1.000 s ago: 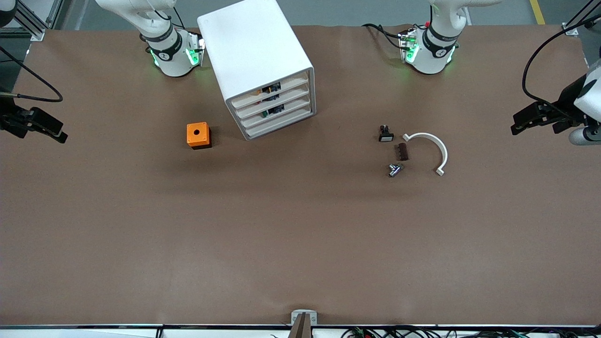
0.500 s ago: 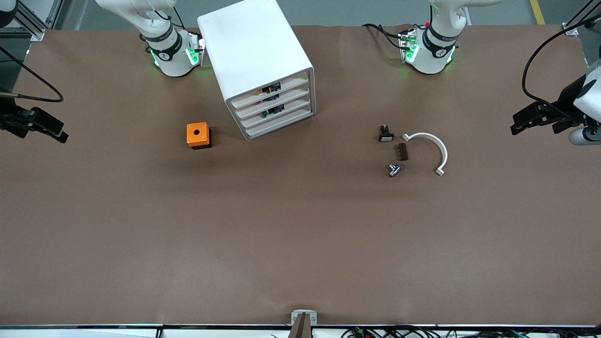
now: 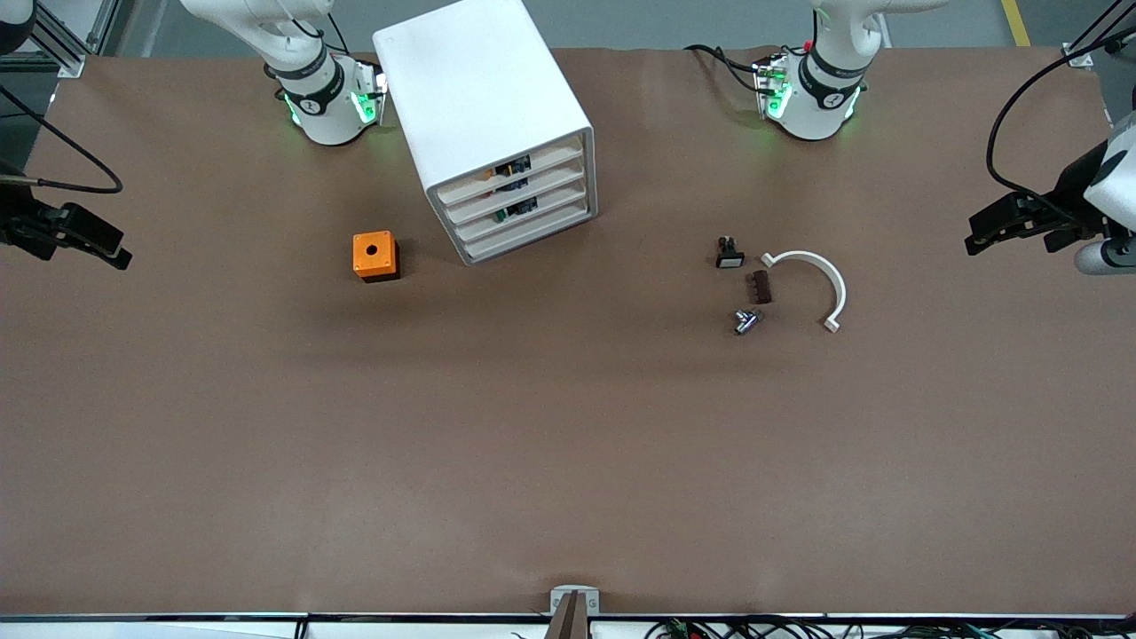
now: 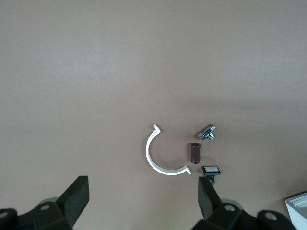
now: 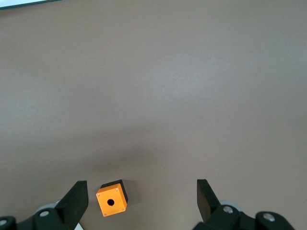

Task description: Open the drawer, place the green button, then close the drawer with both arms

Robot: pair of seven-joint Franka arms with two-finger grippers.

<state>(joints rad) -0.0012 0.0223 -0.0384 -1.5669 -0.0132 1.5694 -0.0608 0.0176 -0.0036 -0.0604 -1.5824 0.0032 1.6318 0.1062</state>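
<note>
The tall white cabinet (image 3: pixel 484 98) stands between the two arm bases, all its drawers shut. The drawer (image 3: pixel 543 212) is third from the top. Small coloured parts show through the drawer fronts, too small to name. No green-capped button shows on the table; the button is out of view. My left gripper (image 3: pixel 1012 235) (image 4: pixel 144 199) hangs open and empty high over the left arm's end of the table. My right gripper (image 3: pixel 80 240) (image 5: pixel 142 199) hangs open and empty high over the right arm's end.
An orange box with a hole (image 3: pixel 374 256) (image 5: pixel 112 199) sits beside the cabinet. Toward the left arm's end lie a black piece with a white face (image 3: pixel 729 254) (image 4: pixel 211 170), a brown block (image 3: pixel 761 287) (image 4: pixel 194 152), a metal fitting (image 3: pixel 745 321) (image 4: pixel 207 132) and a white half-ring (image 3: pixel 821 280) (image 4: pixel 156 163).
</note>
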